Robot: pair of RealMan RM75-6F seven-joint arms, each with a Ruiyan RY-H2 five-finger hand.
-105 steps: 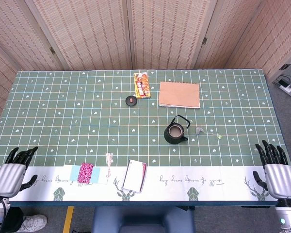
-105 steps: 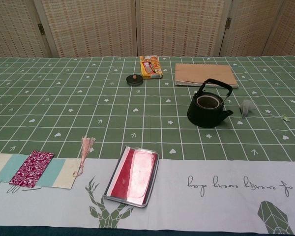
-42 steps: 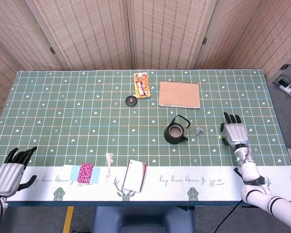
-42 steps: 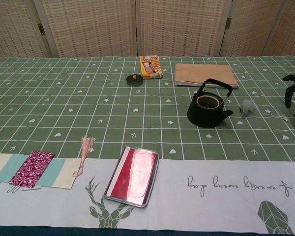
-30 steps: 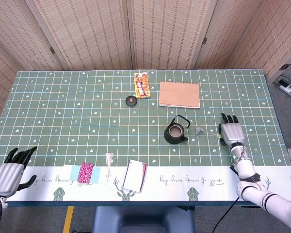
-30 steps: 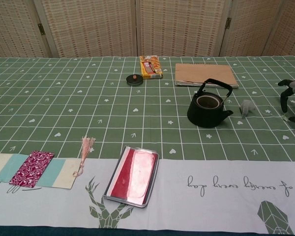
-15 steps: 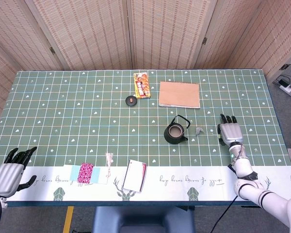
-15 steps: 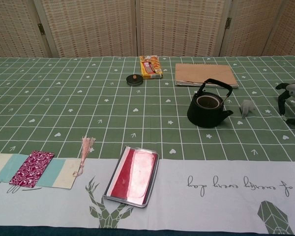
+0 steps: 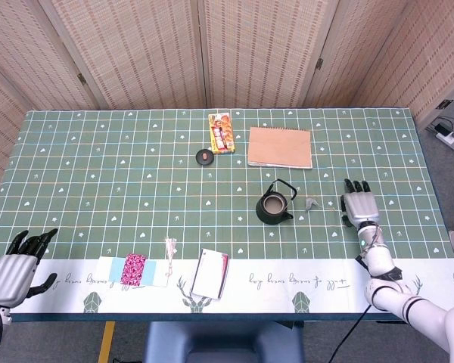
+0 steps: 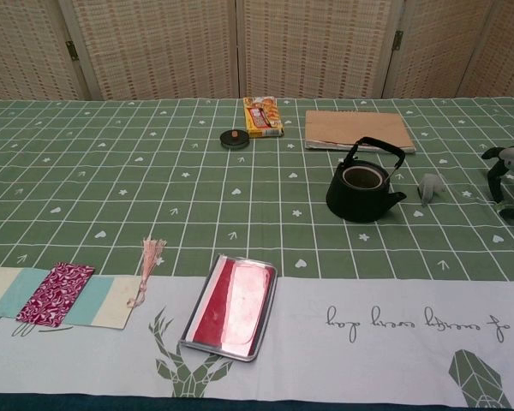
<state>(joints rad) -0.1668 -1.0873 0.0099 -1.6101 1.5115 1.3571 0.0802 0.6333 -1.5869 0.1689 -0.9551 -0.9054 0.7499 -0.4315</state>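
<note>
My right hand (image 9: 359, 204) rests on the counter (image 9: 98, 166), palm down w/ fingers spread, grasping nothing. In the chest view it shows at the far right edge, fingers (image 10: 495, 163) curled down toward the cloth, nothing in them. Nearest thing is a tiny green scrap (image 9: 342, 213) just beside the hand on its inner side; can't tell if fingers touch it. A small grey crumpled piece (image 9: 311, 203) lies between the hand and the black teapot (image 9: 275, 206). The teapot stands upright, no lid on it, handle raised, spout toward the grey piece.

My left hand (image 9: 17, 270) is at the near-left corner, at the counter's edge, fingers apart, released, holding nothing. Closest to it is a bookmark (image 9: 134, 270) w/ a pink patterned centre on a pale blue and cream strip, its tassel (image 9: 169, 247) just to the right. Next along the near edge is a red and white packet (image 9: 210, 274), lying flat.

At the far side: a brown notebook (image 9: 280, 147), a yellow and red snack box (image 9: 221, 132) left of it, and a small round black lid (image 9: 204, 156) near the box. Green grid cloth covers the counter; woven folding screens (image 9: 212, 53) stand behind.
</note>
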